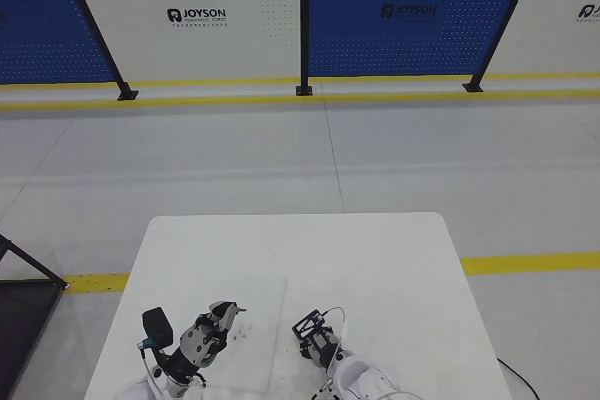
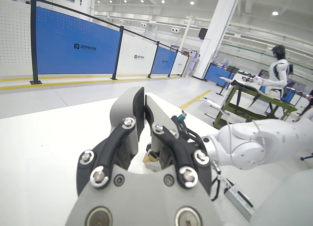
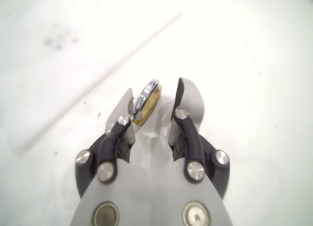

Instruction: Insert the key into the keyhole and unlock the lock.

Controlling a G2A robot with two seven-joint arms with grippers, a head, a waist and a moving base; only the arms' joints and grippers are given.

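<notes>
Left pincer (image 2: 143, 101): pinched tight, black pads pressed together at the tips. It is held nearly flat along the worktop (image 1: 380, 260), pointing away from the robot.
Brass bit (image 2: 149, 159): the lock's gold body, seen beyond the left pincer through the gap between its fingers.
Right pincer (image 3: 155, 87): fingers spread apart, tipped down at the worktop. It is beside the left pincer, not touching it.
Lock (image 3: 146, 105): gold body, shiny loop, standing on edge between the right pincer's fingers. It leans on one finger, with a gap to the other.
</notes>
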